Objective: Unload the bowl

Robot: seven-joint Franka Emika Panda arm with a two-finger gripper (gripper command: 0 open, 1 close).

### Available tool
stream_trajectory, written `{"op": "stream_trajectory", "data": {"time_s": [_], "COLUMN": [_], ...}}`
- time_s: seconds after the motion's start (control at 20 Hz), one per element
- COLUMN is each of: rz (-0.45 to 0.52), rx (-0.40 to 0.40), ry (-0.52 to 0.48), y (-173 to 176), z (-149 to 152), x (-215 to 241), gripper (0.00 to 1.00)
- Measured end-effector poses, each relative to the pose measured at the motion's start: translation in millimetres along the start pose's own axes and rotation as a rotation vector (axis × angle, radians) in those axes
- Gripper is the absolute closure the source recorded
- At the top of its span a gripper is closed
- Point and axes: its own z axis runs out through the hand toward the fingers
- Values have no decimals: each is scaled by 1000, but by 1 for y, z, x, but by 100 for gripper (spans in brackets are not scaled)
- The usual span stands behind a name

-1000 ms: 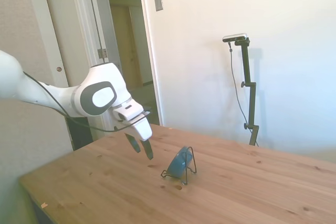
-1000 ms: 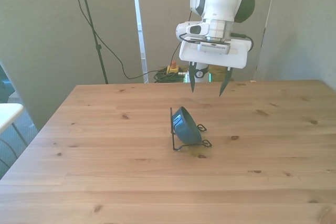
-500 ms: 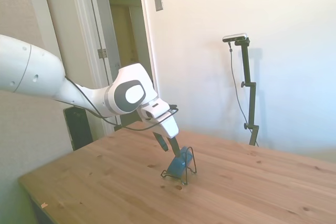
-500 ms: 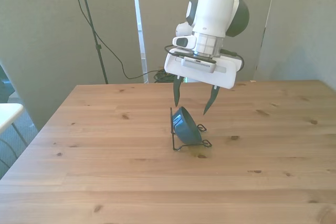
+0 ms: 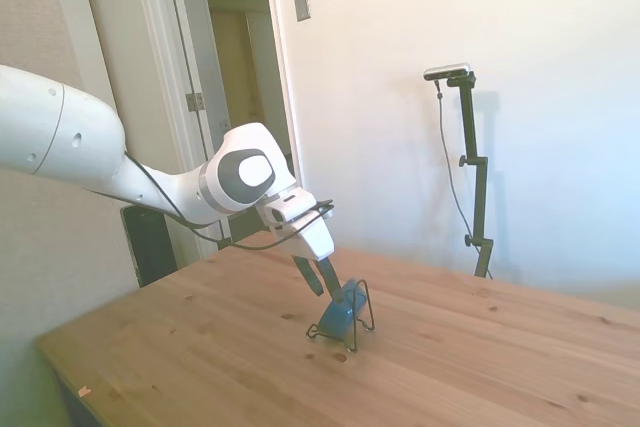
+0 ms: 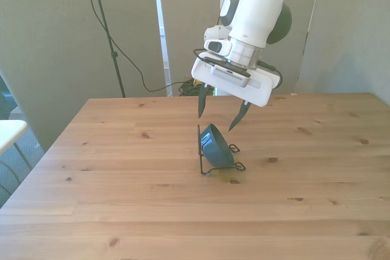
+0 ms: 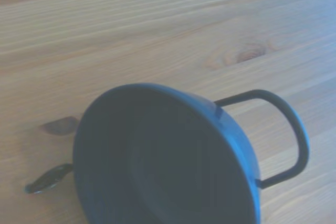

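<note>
While the tool (image 6: 219, 115) is hanging wide open and empty just above it, the bowl (image 6: 216, 145), leaning tilted in its wire stand (image 6: 226, 164), is looking light, rigid and glossy-slick, so pinching across the raised upper rim seems best.

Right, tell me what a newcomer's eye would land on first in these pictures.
First the white arm, reaching down over the middle of the wooden table with its pincer open just above the bowl. Then the bowl itself: small, teal-blue and glossy, propped on its edge in a thin black wire stand, its mouth facing the front view's right.
</note>
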Motion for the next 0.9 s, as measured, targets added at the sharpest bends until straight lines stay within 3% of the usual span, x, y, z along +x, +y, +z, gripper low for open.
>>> {"op": "stream_trajectory", "data": {"time_s": [0.65, 0.7, 0.9], "rz": [18, 17, 13], "rx": [-43, -47, -60], "ry": [23, 30, 48], "y": [-2, -1, 1], "z": [22, 24, 25], "x": [2, 3, 5], "gripper": [0, 100, 100]}}
